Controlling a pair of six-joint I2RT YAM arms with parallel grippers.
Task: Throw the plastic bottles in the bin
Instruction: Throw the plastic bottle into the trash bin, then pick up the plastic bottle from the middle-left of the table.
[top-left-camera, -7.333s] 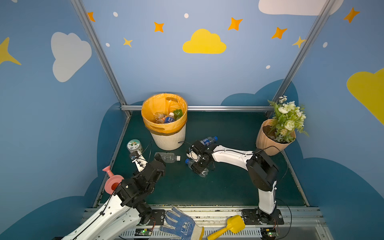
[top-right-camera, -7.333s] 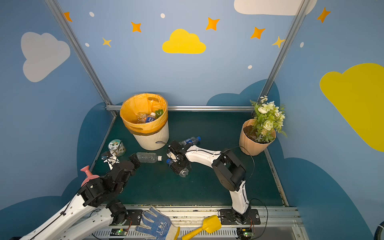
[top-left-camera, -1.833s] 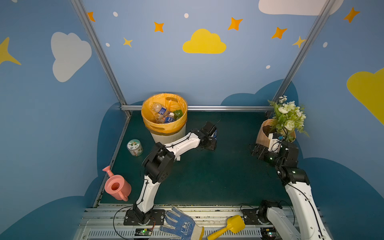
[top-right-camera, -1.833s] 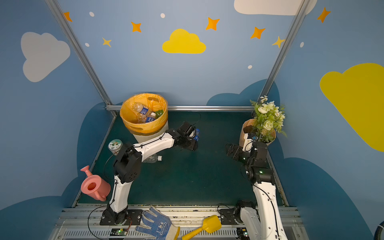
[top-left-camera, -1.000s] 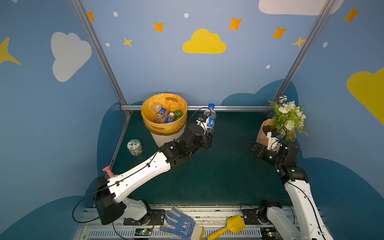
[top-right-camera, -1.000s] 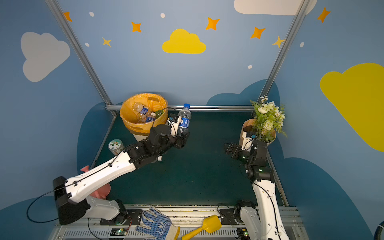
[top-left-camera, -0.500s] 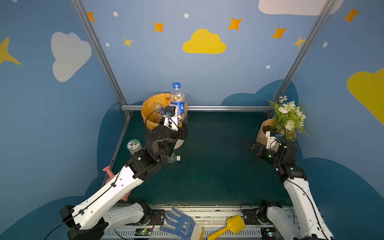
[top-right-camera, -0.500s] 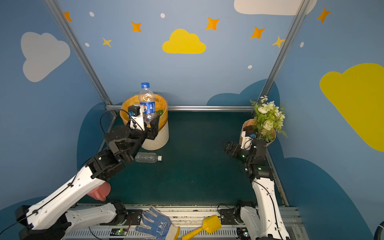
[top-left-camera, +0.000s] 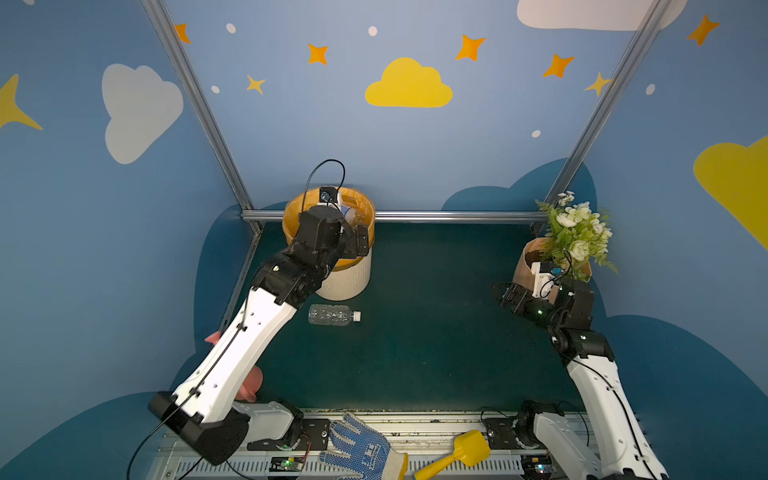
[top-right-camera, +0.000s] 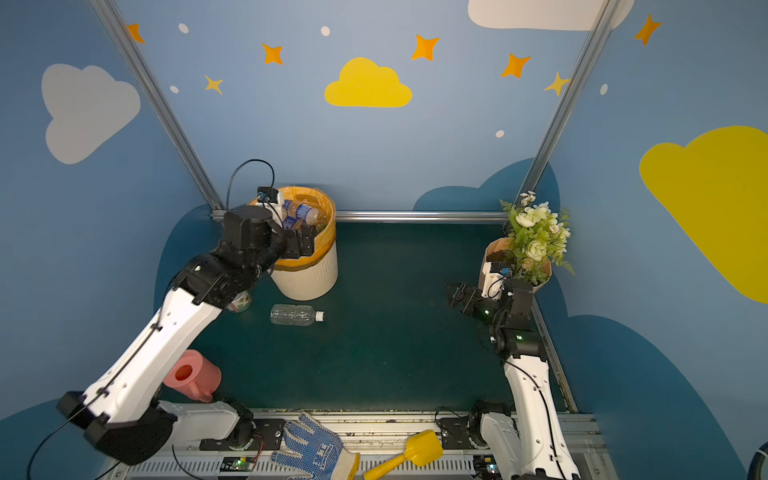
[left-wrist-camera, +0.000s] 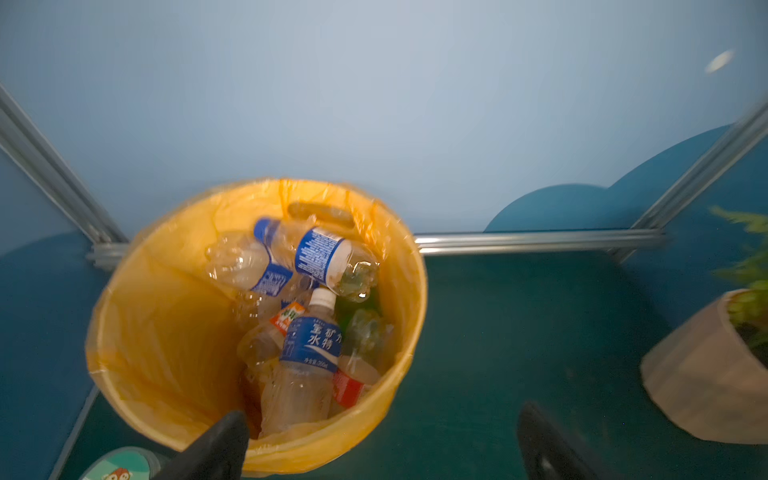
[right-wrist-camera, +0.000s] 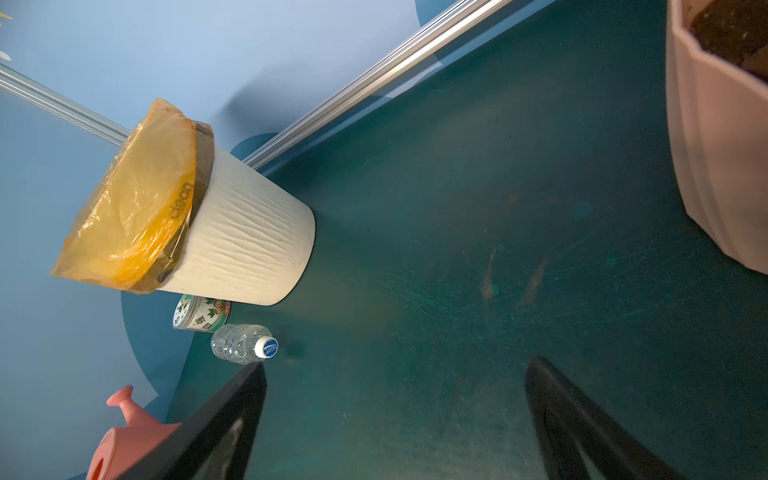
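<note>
One clear bottle (top-left-camera: 333, 314) left on the tabletop (top-left-camera: 415, 332), lying on its side just in front of the bin (top-left-camera: 349, 282), near its base but not touching. Long axis runs across the tabletop, roughly parallel to the back rail. White cap (top-right-camera: 319, 316) points toward the right arm's side; the right wrist view sees that cap almost end-on.

Other bottles (left-wrist-camera: 309, 353) are piled inside the bin's orange liner (left-wrist-camera: 166, 332), blue labels on top.

Left tool (top-left-camera: 353, 243) hangs over the bin's near rim, jaws spread wide, nothing between them. The loose bottle lies below it and back toward the robot's base, so this arm is clearly nearer. Judgement: it needs to pull back, drop down, and close across the bottle's width, jaws square to the long axis.

Right tool (top-left-camera: 509, 297) is also wide open and empty, parked by the flower pot (top-left-camera: 525, 270), well apart from the bottle across the tabletop.

Nearby clutter on the left side: jar (top-right-camera: 241, 301) beside the bin, near the bottle's base end, and watering can (top-right-camera: 193, 376) further forward. Jar is the one to avoid on approach.
</note>
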